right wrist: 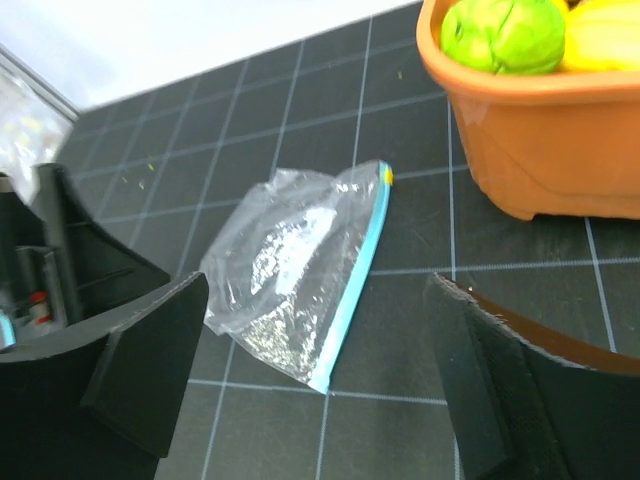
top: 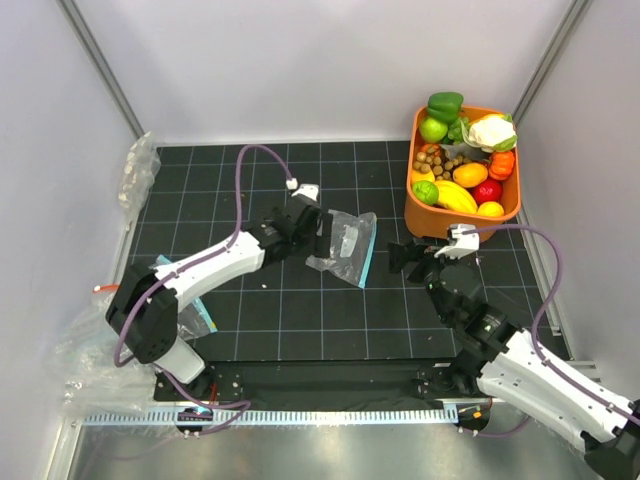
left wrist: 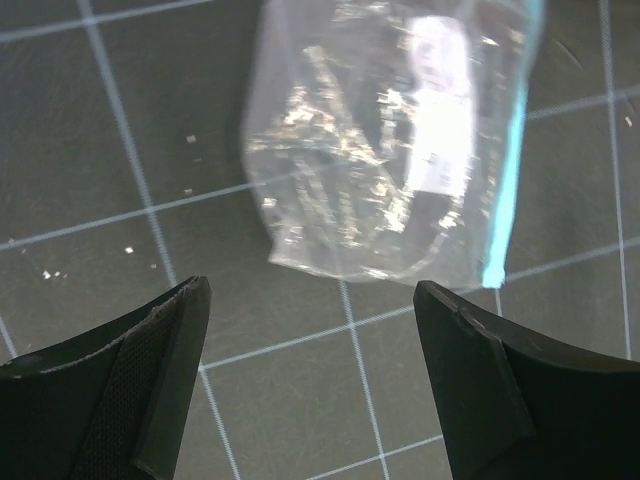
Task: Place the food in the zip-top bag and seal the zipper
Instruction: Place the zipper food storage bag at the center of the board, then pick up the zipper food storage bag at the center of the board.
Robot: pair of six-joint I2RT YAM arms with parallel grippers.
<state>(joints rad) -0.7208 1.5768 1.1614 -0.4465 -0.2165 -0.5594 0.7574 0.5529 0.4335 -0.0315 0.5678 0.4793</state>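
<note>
The clear zip-top bag (top: 343, 248) lies flat and empty on the black grid mat, its teal-blue zipper (top: 368, 256) along the right edge. My left gripper (top: 321, 234) is open and sits at the bag's left side; in the left wrist view (left wrist: 310, 290) the bag (left wrist: 380, 150) lies just ahead of the fingers. My right gripper (top: 413, 257) is open and empty, right of the bag; its wrist view (right wrist: 318, 285) shows the bag (right wrist: 285, 265) and zipper (right wrist: 355, 285). The food is in the orange basket (top: 413, 215): a lime-green fruit (top: 425, 192) and an orange-yellow oval fruit (top: 470, 174).
The basket also holds a cauliflower (top: 490, 130), a dark green bell pepper (top: 445, 103), another green fruit (top: 433, 128), a red fruit (top: 487, 190) and nuts (top: 440, 158). Other clear bags lie at the far left (top: 137, 170) and near left (top: 100, 300). White walls enclose the mat.
</note>
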